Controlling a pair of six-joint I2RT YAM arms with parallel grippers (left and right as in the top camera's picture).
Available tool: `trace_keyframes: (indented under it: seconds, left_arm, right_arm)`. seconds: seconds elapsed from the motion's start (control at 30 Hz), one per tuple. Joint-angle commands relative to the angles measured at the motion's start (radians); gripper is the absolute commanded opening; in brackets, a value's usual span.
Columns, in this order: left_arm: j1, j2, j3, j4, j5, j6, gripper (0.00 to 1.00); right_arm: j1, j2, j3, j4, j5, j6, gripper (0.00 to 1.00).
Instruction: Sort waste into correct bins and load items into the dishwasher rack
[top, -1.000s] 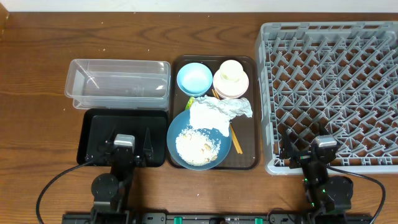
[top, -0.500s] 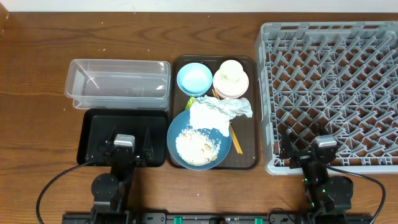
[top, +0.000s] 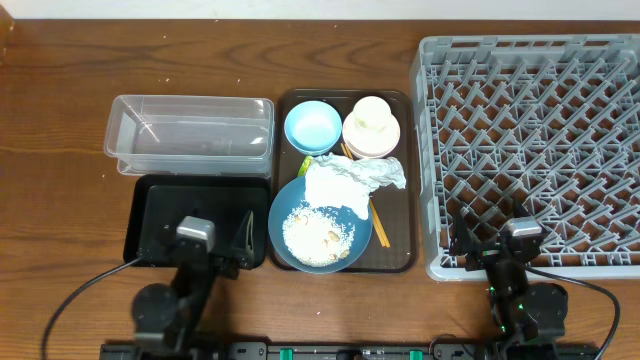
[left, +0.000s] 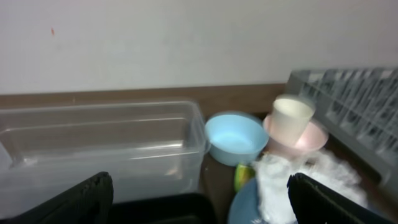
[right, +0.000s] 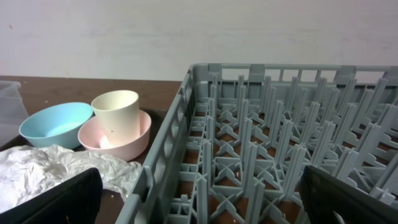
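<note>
Your left gripper (left: 198, 179) has its fingers spread wide, one at each lower corner of the left wrist view, with nothing between them and touching nothing. From overhead it hangs over the near right part of the shallow black rectangular tray (top: 150, 215). Your right gripper (right: 200, 173) is just as wide apart and also holds nothing. It sits at the near left corner of the large square grey plastic rack with its lattice of upright pegs (top: 530, 150).

The clear rectangular plastic tub (top: 190, 135) stands on the wooden worktop (top: 60, 110) just behind the black tray, their long sides touching. Between these bins and the rack lies the brown serving tray (top: 395, 235), and it carries everything else.

At its near end you have the large dark-blue plate (top: 285, 215) with a heap of loose white cooked rice (top: 318, 235) on it. The crumpled white paper napkin (top: 350, 180) lies over the plate's far edge and spreads to the right. The thin wooden chopsticks (top: 380, 225) poke out from under the napkin, just beside the plate's right rim.

At the far end, the small light-blue bowl (top: 313, 126) stands on the left. To its right the small cream cup (top: 372, 115) stands upright inside the pale pinkish-white bowl (top: 390, 140). A small yellow-green printed wrapper (top: 305, 165) shows between the light-blue bowl and the plate, mostly hidden by the napkin.
</note>
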Motion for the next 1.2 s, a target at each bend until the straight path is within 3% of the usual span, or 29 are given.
trace_keyframes:
  seconds: [0.0, 0.27, 0.47, 0.5, 0.6, 0.93, 1.0, 1.17]
  left_arm:
    - [-0.003, 0.085, 0.202, -0.089, 0.037, -0.048, 0.92]
    - [-0.003, 0.574, 0.701, -0.437, 0.230, -0.049, 0.92]
    - [-0.003, 1.006, 1.136, -0.809, 0.586, -0.093, 0.92]
    - [-0.003, 1.051, 1.173, -0.834, 0.638, -0.094, 0.98]
    - [-0.003, 1.163, 1.221, -0.838, 0.764, -0.094, 0.98]
    - [-0.047, 1.378, 1.193, -0.837, 0.759, -0.084, 0.98]
    - [-0.083, 1.405, 1.172, -0.837, 0.754, -0.058, 0.67]
    - [-0.211, 1.448, 1.139, -0.844, 0.514, -0.119, 0.36]
  right_arm:
    - [-0.001, 0.000, -0.002, -0.004, -0.004, -0.001, 0.99]
    - [-0.001, 0.000, -0.002, -0.004, -0.004, -0.001, 0.99]
    - [-0.001, 0.000, -0.002, -0.004, -0.004, -0.001, 0.99]
    - [-0.001, 0.000, -0.002, -0.004, -0.004, -0.001, 0.99]
    - [-0.001, 0.000, -0.002, -0.004, -0.004, -0.001, 0.99]
    - [-0.001, 0.000, -0.002, -0.004, -0.004, -0.001, 0.99]
    - [-0.001, 0.000, -0.002, -0.004, -0.004, -0.001, 0.99]
    - [-0.001, 0.000, -0.002, -0.004, -0.004, -0.001, 0.99]
